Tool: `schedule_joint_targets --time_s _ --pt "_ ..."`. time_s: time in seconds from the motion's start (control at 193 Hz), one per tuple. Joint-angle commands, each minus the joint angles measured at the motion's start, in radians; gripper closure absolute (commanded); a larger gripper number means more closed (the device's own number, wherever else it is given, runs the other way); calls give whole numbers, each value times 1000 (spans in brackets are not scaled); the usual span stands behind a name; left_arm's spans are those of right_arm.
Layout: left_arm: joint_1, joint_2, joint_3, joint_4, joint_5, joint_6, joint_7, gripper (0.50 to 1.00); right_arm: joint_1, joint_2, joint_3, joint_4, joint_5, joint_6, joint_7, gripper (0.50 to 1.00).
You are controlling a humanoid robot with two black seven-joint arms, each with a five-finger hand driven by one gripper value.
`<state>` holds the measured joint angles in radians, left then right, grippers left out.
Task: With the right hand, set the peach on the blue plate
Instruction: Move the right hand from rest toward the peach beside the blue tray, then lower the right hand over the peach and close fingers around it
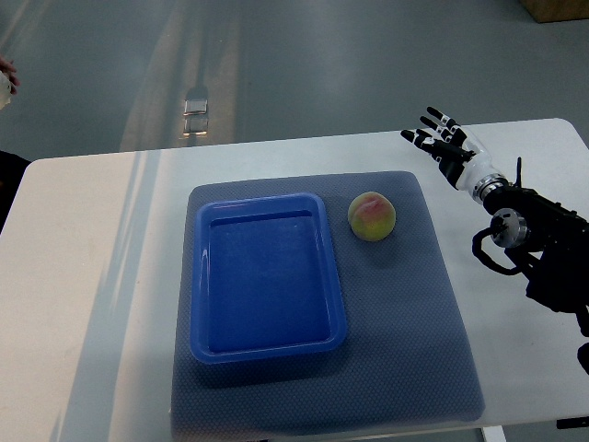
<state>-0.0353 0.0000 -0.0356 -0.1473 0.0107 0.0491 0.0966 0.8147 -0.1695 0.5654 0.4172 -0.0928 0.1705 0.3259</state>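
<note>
A yellow-pink peach (pixel 372 216) rests on the grey-blue mat (pixel 405 313), just right of the blue plate's far right corner. The blue plate (pixel 267 343) is a rectangular tray with a raised rim and nothing in it. My right hand (pixel 440 138) hovers over the table's far right area, above and to the right of the peach, fingers spread and holding nothing. Its black forearm (pixel 543 244) comes in from the right edge. The left arm is out of view.
The white table (pixel 83 276) carries the mat with the tray and peach. Grey floor lies beyond the far edge, with a small shiny object (pixel 196 112) on it. Something pale (pixel 5 85) shows at the left picture edge.
</note>
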Motion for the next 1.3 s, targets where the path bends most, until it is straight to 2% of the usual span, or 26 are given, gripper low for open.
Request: schedule_joint_targets --time_s 0.0,0.586,0.716,0.846,0.851,0.893,1.053,1.059,1.136,1.152,1.256,1.261,1.297 --pt "0 0 -1 0 0 0 0 500 1 1 -4 0 -2 0 1 570" --pt "0 0 -3 6 0 0 0 500 6 -16 -19 2 -21 12 1 570" --pt "2 0 -3 8 0 0 0 500 14 -45 -38 2 -81 15 4 570" --pt "0 0 -1 6 0 0 0 500 17 -50 -38 11 -176 29 7 570" --pt "0 0 -1 6 0 0 0 500 17 -48 -38 17 -220 55 7 570" --pt "0 0 -1 6 0 0 0 500 18 -51 -38 23 -257 83 9 570" --pt "0 0 -1 8 0 0 0 500 38 -71 -41 29 -358 124 25 570" --pt "0 0 -1 8 -2 0 0 500 41 -79 -41 31 -431 142 36 570" --pt "0 0 -1 8 0 0 0 500 47 -84 -41 31 -479 153 42 570" --pt "0 0 -3 8 -2 0 0 500 60 -91 -41 38 -573 173 59 570" --pt "0 0 -3 8 -2 0 0 500 64 -102 -41 57 -634 179 67 570" --pt "0 0 -3 8 -2 0 0 500 66 -119 -42 86 -684 181 73 570" --pt "0 0 -3 8 0 0 0 500 67 -128 -41 104 -714 179 73 570"
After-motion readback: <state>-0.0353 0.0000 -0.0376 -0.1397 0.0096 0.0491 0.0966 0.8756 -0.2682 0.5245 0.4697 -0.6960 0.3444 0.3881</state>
